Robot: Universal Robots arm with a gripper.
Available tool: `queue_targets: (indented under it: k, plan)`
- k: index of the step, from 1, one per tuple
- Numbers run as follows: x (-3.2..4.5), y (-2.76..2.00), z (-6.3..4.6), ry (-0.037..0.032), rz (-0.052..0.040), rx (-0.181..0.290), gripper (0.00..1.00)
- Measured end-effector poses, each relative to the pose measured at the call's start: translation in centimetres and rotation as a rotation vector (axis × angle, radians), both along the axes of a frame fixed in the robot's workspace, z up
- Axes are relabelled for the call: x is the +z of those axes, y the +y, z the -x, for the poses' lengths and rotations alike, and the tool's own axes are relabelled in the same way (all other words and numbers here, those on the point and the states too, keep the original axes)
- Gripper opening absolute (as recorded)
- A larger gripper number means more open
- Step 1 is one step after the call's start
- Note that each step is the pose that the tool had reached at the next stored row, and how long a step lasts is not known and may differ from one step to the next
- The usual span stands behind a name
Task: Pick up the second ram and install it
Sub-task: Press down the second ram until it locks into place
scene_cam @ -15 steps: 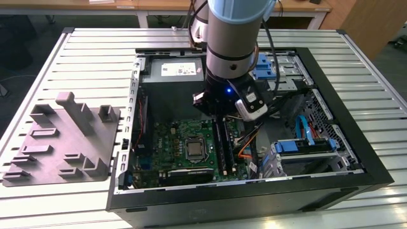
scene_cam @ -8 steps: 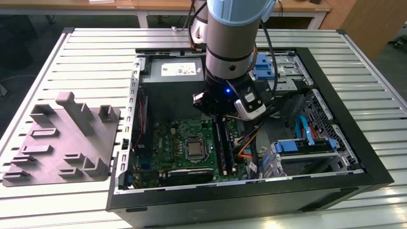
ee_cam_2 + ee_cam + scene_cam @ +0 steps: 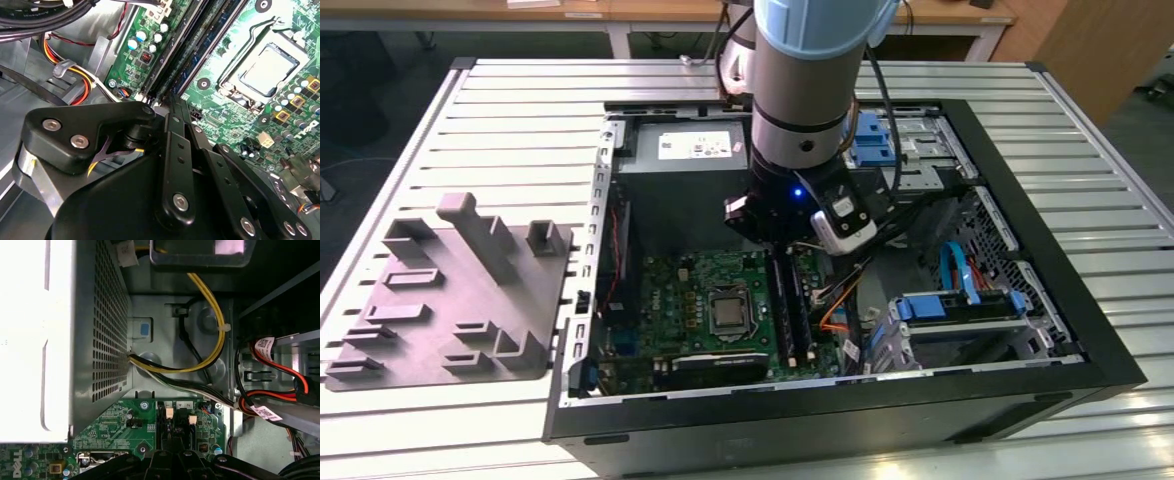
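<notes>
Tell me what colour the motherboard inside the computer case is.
Green; the motherboard shows best in the second wrist view.

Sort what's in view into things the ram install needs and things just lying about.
For the job:
- hand, down at the memory slots
- motherboard that carries those slots
- the ram itself: cannot pick it out

Just lying about:
- grey moulded tray beside the case
- power-supply box
- processor socket
- yellow cables
</notes>
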State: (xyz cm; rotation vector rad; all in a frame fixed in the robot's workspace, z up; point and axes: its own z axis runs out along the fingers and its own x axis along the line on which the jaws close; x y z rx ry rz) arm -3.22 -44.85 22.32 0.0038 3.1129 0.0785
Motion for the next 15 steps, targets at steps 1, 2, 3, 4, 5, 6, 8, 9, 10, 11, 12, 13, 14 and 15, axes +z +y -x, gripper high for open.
queue_targets:
  k: [1,2,3,4,5,6,8,9,10,11,12,13,14,15]
  plan:
    - [-0.1,0.01,0.0,-0.0002,-0.0005,0.0,0.1]
    - [-0.17,0.01,0.0,-0.0001,-0.0003,0.0,0.1]
    - [-0.17,0.0,0.0,0.0,-0.0001,0.0,0.1]
    - [-0.17,0.0,0.0,0.0,0.0,0.0,0.1]
    - [-0.17,0.0,0.0,0.0,0.0001,0.0,0.1]
    - [-0.17,0.0,0.0,0.0001,0.0001,0.0,0.1]
    - [-0.31,0.0,0.0,0.0001,0.0003,0.0,0.1]
    - [-0.34,-0.01,0.0,0.0002,0.0004,0.0,0.1]
    - [-0.34,-0.01,0.0,0.0002,0.0004,0.0,0.1]
    - [-0.35,-0.01,0.0,0.0001,0.0003,0.0,0.1]
    - [-0.36,0.0,0.0,0.0,0.0001,0.0,0.1]
    - [-0.37,0.0,0.0,0.0,0.0,0.0,0.1]
    - [-0.39,0.0,0.0,0.0,0.0,0.0,0.1]
    - [-0.44,0.0,0.0,0.0,-0.0002,0.0,0.1]
